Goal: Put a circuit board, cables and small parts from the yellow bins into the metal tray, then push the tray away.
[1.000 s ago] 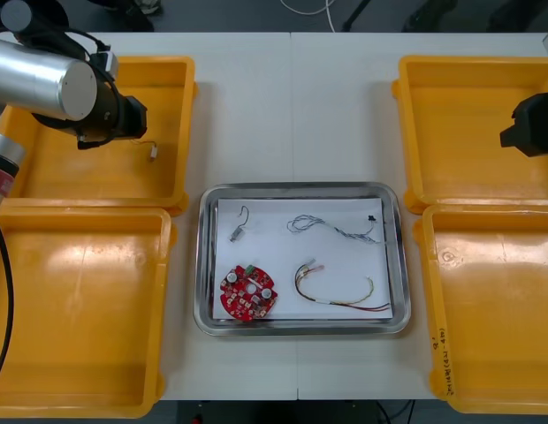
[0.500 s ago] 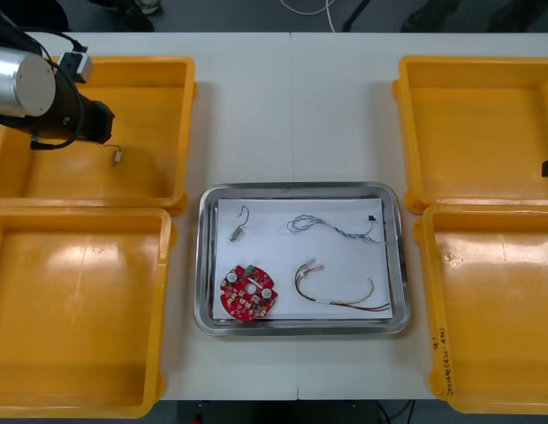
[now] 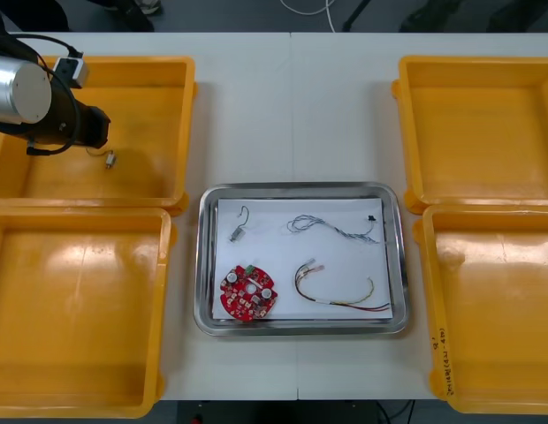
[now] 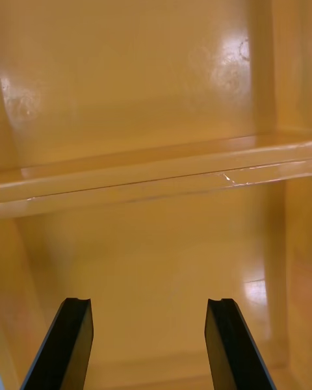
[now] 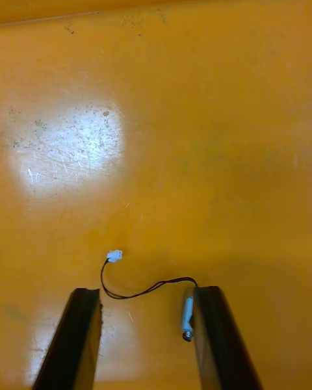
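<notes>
Hovering my spread left pincer [image 5: 144, 292] over the far-left bin [image 3: 159, 97], I straddle a small metal part [image 5: 187, 315] on its floor. It looks light and rigid, its wire [image 5: 146, 289] floppy, so I'd pinch the body. Meanwhile my right pincer [image 4: 148, 302] hangs spread.

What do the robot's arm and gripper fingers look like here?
The left arm is a silver cylinder with a flat pale end cap, then a black wrist section; a black arm cable arcs beside it, near a small white block. Over the far-left yellow bin, the left gripper has two flat black fingers with squared tips; the right gripper, above the right-side bins, looks alike.
</notes>
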{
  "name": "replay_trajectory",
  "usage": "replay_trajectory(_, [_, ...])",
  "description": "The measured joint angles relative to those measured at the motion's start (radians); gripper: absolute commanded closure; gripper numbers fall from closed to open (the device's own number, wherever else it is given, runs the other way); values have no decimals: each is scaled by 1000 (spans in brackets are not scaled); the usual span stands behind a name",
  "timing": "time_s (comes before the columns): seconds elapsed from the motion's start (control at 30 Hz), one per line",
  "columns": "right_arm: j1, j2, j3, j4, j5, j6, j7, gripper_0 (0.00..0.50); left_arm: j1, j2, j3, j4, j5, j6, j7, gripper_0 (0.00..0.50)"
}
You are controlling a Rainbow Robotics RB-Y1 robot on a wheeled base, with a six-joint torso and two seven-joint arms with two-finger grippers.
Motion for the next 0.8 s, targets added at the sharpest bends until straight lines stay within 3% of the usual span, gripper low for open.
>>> replay_trajectory(0.53, [53, -30, -13, 36, -51, 0, 1, 0, 0, 0, 2, -20, 21, 5, 0, 0])
replay_trajectory(0.8, [53, -31, -38, 36, -71, 0, 1, 0, 1, 0, 55, -137, 38, 182, 0, 0])
